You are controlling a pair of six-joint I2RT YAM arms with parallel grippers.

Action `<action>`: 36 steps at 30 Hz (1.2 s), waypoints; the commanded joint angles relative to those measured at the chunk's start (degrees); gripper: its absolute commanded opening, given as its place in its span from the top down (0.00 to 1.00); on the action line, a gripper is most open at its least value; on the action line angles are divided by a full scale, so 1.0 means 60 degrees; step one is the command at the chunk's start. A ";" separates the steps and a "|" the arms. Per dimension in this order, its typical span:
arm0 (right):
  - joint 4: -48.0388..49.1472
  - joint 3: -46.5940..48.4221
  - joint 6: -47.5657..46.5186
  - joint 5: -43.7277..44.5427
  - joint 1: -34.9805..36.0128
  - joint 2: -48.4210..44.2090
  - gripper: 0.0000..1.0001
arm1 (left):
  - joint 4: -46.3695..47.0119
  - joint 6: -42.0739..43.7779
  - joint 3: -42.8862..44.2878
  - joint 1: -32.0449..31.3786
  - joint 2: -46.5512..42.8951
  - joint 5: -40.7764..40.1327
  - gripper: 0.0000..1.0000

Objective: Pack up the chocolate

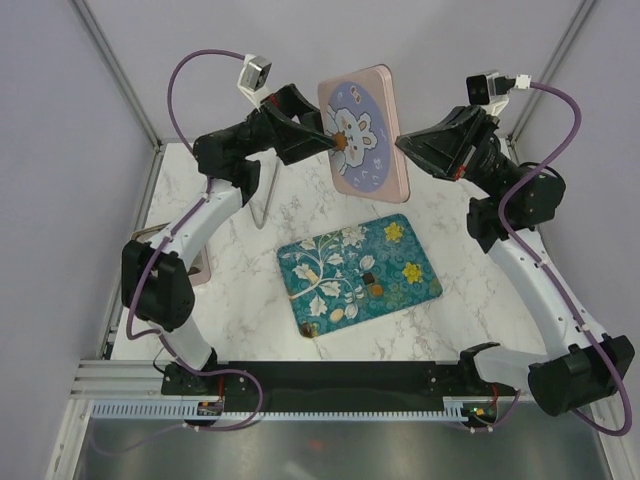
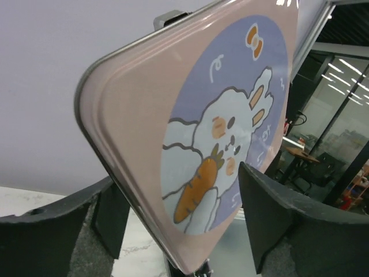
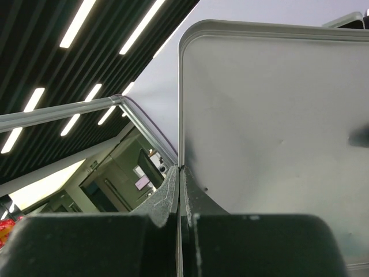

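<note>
Several small chocolates (image 1: 368, 279) lie on the teal flowered tray (image 1: 425, 290), dark, caramel and cream ones, near its middle and front edge. A pink tin lid (image 1: 365, 130) with a rabbit picture hangs on edge above the table's back. My right gripper (image 1: 405, 146) is shut on the lid's right rim (image 3: 180, 115), the jaws pressed on the thin edge (image 3: 181, 179). My left gripper (image 1: 330, 141) stands open around the lid's left corner (image 2: 190, 173). One of its fingers (image 2: 109, 219) is on each side, with a gap to the lid.
A bent wire stand (image 1: 262, 196) stands at the back left of the marble table. A pinkish container (image 1: 197, 268) sits at the left edge, partly hidden under my left arm. Purple walls close the back and sides.
</note>
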 commanded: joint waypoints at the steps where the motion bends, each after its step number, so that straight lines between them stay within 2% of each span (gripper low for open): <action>1: 0.0971 -0.0260 0.0227 0.0248 0.0017 0.0096 1.00 | 0.2486 -0.1767 0.0094 0.0018 0.0384 -0.0210 0.23; 4: 0.0419 -0.0568 -0.0226 -0.0044 -0.0056 0.0286 1.00 | 0.2711 -0.2267 -0.0285 0.0018 0.0487 -0.0372 0.40; 6: 0.0022 -0.0817 -0.0562 -0.0221 -0.0231 0.0403 1.00 | 0.2668 -0.2166 -0.0594 0.0033 0.0298 -0.0401 0.47; 8: -0.0884 -0.0847 -0.1249 -0.0411 -0.0349 0.0462 1.00 | 0.2101 -0.1961 -0.1019 0.0047 0.0151 -0.0343 0.54; 9: -0.1904 -0.0833 -0.1630 -0.0455 -0.0437 0.0462 0.99 | 0.1835 -0.1641 -0.1151 0.0047 -0.0038 -0.0285 0.60; 11: -0.3327 -0.0687 -0.3123 -0.0441 -0.0525 0.0404 0.92 | 0.0917 -0.1129 -0.1605 0.0047 -0.0215 -0.0299 0.66; 12: -0.4002 -0.0628 -0.3665 -0.0354 -0.0627 0.0389 0.80 | 0.0634 -0.0951 -0.1751 0.0062 -0.0303 -0.0357 0.70; 13: -0.5140 -0.0555 -0.4163 -0.0295 -0.0686 0.0360 0.74 | 0.0385 -0.0819 -0.2057 0.0062 -0.0463 -0.0401 0.75; 15: -0.6478 -0.0262 -0.5818 -0.0061 -0.0803 0.0301 0.63 | -0.0363 -0.0439 -0.2323 0.0106 -0.0582 -0.0474 0.80; 16: -0.7485 -0.0160 -0.6258 0.0100 -0.0833 0.0316 0.61 | -0.0524 -0.0335 -0.2542 0.0106 -0.0669 -0.0475 0.85; 18: -0.8165 -0.0188 -0.6994 0.0072 -0.0862 0.0345 0.54 | -0.0745 -0.0275 -0.2762 0.0135 -0.0758 -0.0577 0.88; 21: -0.8665 -0.0582 -0.7521 0.0057 -0.0877 0.0200 0.52 | -0.0687 -0.0451 -0.3187 0.0179 -0.0846 -0.0650 0.97; 27: -1.0130 -0.1520 -0.8752 0.0584 -0.0877 -0.0577 0.53 | -0.1023 -0.0451 -0.3729 0.0369 -0.1182 -0.0826 0.98; 36: -0.9257 -0.3410 -0.8198 -0.0235 -0.0877 -0.2232 0.49 | -0.0555 -0.0963 -0.4243 0.0604 -0.1432 -0.1192 0.98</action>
